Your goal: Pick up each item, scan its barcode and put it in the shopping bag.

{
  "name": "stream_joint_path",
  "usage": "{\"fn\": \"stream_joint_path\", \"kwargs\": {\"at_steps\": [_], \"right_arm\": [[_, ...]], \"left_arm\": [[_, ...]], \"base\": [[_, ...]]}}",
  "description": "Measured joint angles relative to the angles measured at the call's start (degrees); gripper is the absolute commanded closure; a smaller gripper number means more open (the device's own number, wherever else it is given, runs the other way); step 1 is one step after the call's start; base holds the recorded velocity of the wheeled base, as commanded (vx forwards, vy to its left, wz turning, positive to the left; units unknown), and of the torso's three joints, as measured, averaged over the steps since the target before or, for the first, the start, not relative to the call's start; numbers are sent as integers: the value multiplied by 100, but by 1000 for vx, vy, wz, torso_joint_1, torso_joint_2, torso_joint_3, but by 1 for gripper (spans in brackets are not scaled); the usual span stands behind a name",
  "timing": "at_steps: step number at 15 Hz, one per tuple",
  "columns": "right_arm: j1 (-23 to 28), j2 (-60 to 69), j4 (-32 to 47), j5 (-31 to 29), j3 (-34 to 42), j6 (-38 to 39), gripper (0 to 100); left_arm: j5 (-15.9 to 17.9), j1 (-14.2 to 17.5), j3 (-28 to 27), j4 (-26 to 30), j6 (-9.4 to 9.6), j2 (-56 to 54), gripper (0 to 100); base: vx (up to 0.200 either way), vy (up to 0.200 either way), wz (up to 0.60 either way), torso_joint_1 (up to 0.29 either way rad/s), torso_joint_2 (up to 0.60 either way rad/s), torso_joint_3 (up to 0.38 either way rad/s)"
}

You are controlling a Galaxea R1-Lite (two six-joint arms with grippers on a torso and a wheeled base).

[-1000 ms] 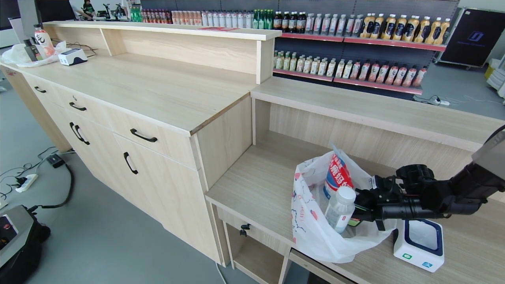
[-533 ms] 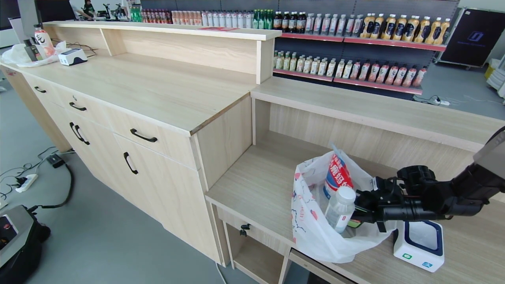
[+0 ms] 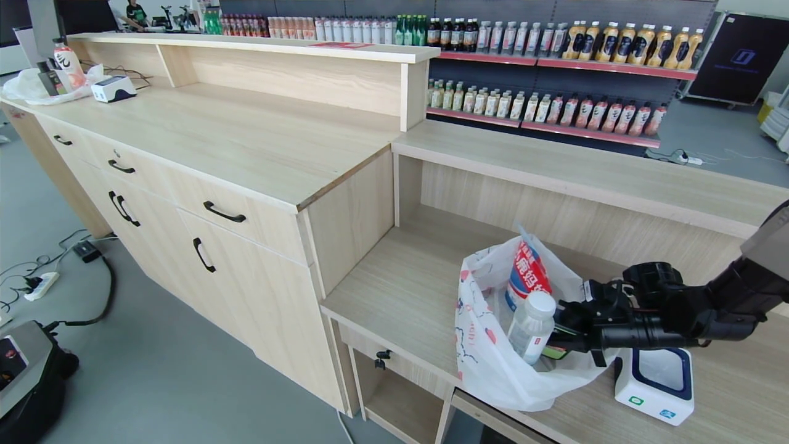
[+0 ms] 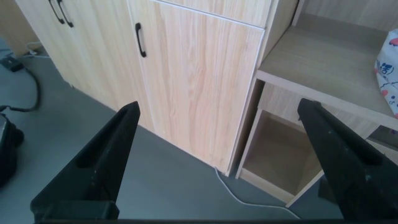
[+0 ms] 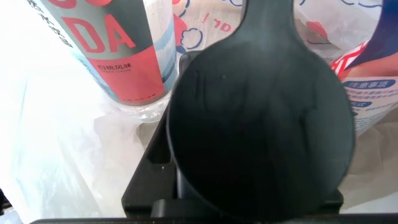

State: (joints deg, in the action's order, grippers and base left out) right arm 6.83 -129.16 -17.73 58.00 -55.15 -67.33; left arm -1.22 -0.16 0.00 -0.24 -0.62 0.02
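Note:
A white printed shopping bag [image 3: 487,364] stands open on the low counter [image 3: 400,290]. Inside it lean a clear bottle with a white cap [image 3: 531,330] and a red and blue pouch [image 3: 527,271]. My right gripper [image 3: 570,333] reaches into the bag's mouth from the right, shut on a dark ladle-shaped item [image 5: 261,124] that hides its fingers. Close behind that item are the clear bottle's red label [image 5: 124,50] and the pouch [image 5: 373,81]. My left gripper [image 4: 219,106] hangs open over the floor beside the cabinet.
A white and blue scanner [image 3: 656,382] sits just right of the bag, under my right arm. A taller counter [image 3: 216,135] rises to the left, with another scanner [image 3: 114,88] at its far end. Drink shelves [image 3: 542,105] stand behind. Cables [image 3: 37,283] lie on the floor.
My right gripper has hardly moved, with the dark item still in it. The bag and its contents have stayed put.

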Motion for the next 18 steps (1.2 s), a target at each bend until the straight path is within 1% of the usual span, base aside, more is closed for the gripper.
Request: {"fn": "stream_joint_path", "kwargs": {"at_steps": [3,4,13,18], "right_arm": [[9,0,0,2,11,2,100],[11,0,0,2,11,2,0],[48,155,55,35,38,41,0],[172,1086,76,32,549,156,0]], "left_arm": [[0,-2,0,-2,0,0,0],[0,-5,0,-2,2,0,0],[0,-2,0,0,2,0,0],[0,-2,0,-2,2,0,0]], "base": [[0,0,0,0,0,0],[0,0,0,0,0,0],[0,0,0,0,0,0],[0,0,0,0,0,0]]}}
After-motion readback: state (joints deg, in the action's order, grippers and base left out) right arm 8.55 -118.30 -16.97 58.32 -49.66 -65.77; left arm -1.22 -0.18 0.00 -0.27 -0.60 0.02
